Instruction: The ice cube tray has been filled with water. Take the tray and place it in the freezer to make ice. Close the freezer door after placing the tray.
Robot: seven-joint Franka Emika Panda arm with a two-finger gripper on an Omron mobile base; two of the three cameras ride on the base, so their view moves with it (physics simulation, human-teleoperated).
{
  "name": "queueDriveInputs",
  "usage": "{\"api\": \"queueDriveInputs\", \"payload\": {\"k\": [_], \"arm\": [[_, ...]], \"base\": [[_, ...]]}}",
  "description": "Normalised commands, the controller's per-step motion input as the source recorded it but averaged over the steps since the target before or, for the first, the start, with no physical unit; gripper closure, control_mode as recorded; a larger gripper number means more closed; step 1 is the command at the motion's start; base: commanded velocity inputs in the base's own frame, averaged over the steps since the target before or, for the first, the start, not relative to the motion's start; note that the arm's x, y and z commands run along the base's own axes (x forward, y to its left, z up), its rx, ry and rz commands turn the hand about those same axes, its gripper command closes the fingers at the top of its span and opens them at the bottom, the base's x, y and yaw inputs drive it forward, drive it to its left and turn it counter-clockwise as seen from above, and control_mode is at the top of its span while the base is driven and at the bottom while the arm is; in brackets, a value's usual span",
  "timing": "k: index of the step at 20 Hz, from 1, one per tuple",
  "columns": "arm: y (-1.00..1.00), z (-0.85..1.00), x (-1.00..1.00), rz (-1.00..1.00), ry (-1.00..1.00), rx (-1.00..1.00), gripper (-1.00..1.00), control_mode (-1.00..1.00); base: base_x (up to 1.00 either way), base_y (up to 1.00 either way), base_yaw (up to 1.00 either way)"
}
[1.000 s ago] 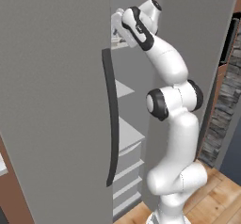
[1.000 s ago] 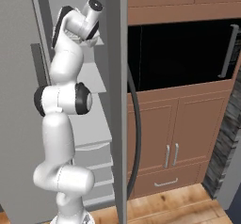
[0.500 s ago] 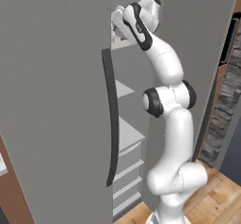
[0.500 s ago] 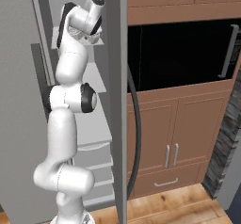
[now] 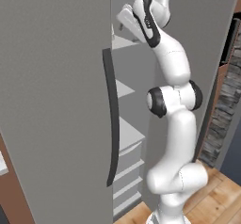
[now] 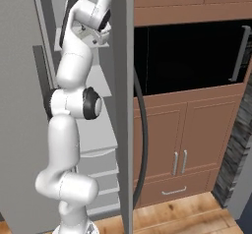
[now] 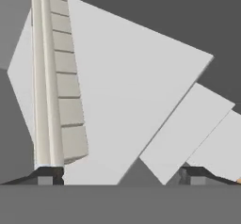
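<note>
Gripper [image 7: 120, 173] tips stand wide apart at 7 and 5 o'clock in the hand view, jaws spread and closed on nothing, though the left tip sits right at the end of the ice cube tray [image 7: 59, 86]. Biggest of all is the freezer [image 5: 52, 100], its grey door swung open with the dark bar handle [image 5: 112, 119] at its edge. White shelves [image 7: 136, 96] step down inside. On the top shelf lies the tray, stretching toward 12 o'clock from the left tip. High in the compartment, the arm's hand [image 5: 134, 23] reaches in at shelf level.
</note>
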Motion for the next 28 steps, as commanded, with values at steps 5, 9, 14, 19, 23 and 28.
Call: {"api": "queueDriveInputs", "payload": {"k": [5, 9, 14, 19, 23, 28], "arm": [[-0.34, -0.51, -1.00, 0.00, -0.26, -0.02, -1.00, -1.00], [-0.36, -0.73, -1.00, -0.01, -0.25, -0.02, -1.00, -1.00], [-0.09, -0.84, -1.00, -0.01, -0.25, -0.05, -1.00, -1.00], [0.00, -0.44, -1.00, 0.00, -0.23, -0.10, -1.00, -1.00], [0.00, -0.10, -1.00, 0.00, -0.16, -0.13, -1.00, -1.00], [-0.07, 0.02, -0.80, 0.00, -0.02, -0.08, -1.00, -1.00]], "base": [[0.00, 0.00, 0.00], [0.00, 0.00, 0.00], [0.00, 0.00, 0.00], [0.00, 0.00, 0.00], [0.00, 0.00, 0.00], [0.00, 0.00, 0.00]]}}
